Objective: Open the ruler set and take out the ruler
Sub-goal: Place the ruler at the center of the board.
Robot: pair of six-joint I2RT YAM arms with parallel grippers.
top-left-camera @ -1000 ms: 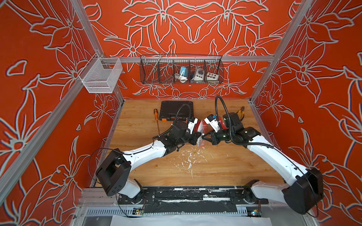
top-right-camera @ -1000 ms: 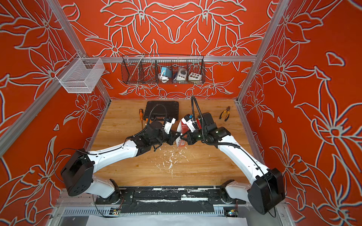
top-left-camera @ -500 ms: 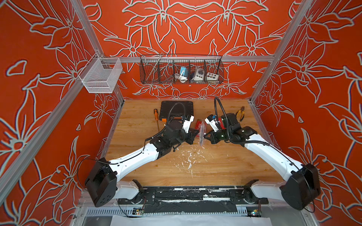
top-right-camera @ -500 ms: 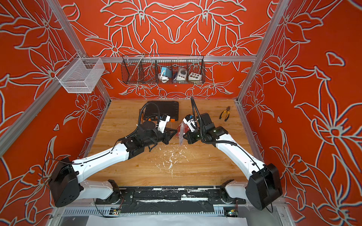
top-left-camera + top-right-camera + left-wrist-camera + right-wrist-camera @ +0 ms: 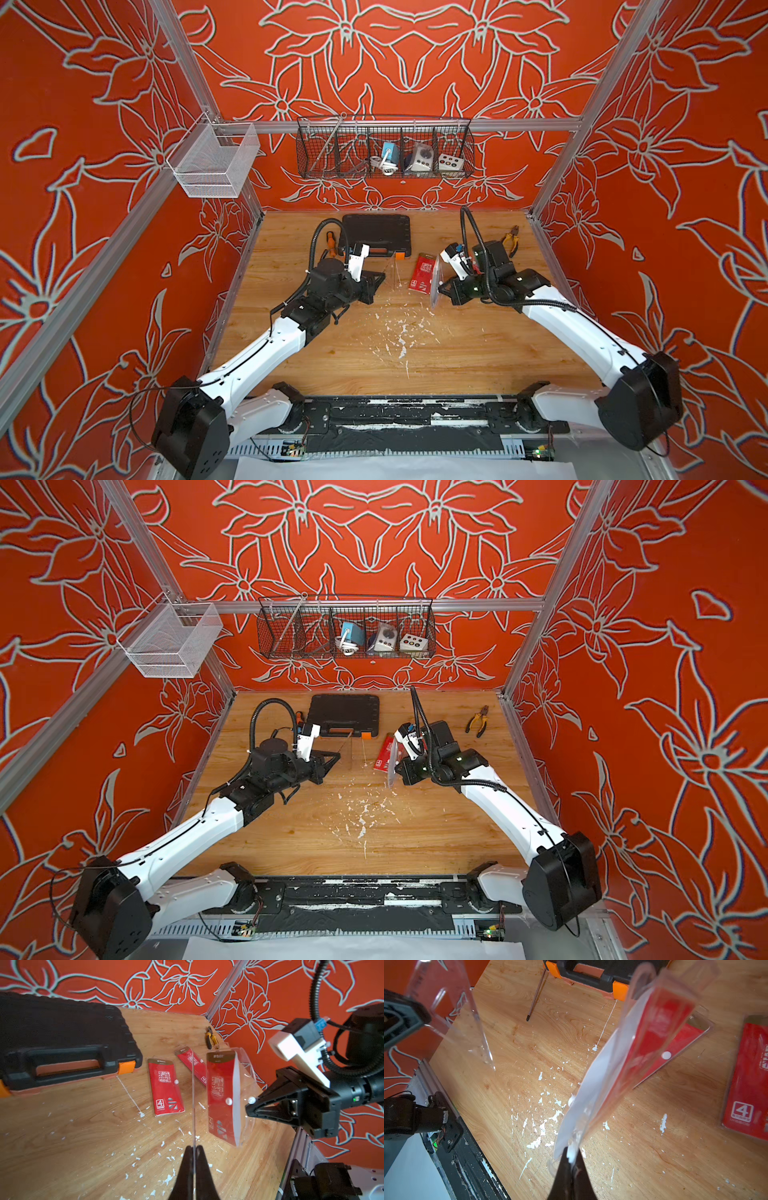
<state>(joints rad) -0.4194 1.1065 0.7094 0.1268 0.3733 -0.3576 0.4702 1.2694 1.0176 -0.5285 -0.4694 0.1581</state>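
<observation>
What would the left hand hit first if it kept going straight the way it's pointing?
Probably the open ruler set pouch held up by the right hand, though the clear ruler in the left hand would touch first; depth is unclear.

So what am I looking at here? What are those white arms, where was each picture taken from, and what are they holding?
Those are two white robot arms mounted at the near edge of a wooden table. Each ends in a two-fingered pincer called a gripper.

The two wide pictures come from a pair of cameras overhead, so they look almost alike. The two close-ups come from a camera on each arm's wrist, looking along its fingers.

The left gripper is shut on a thin clear plastic ruler, which its own camera sees edge-on. The right gripper is shut on a clear plastic pouch with a red card inside.

On the table lie two more red packets, a black plastic tool case with orange latches, an orange-handled screwdriver and yellow-handled pliers.
</observation>
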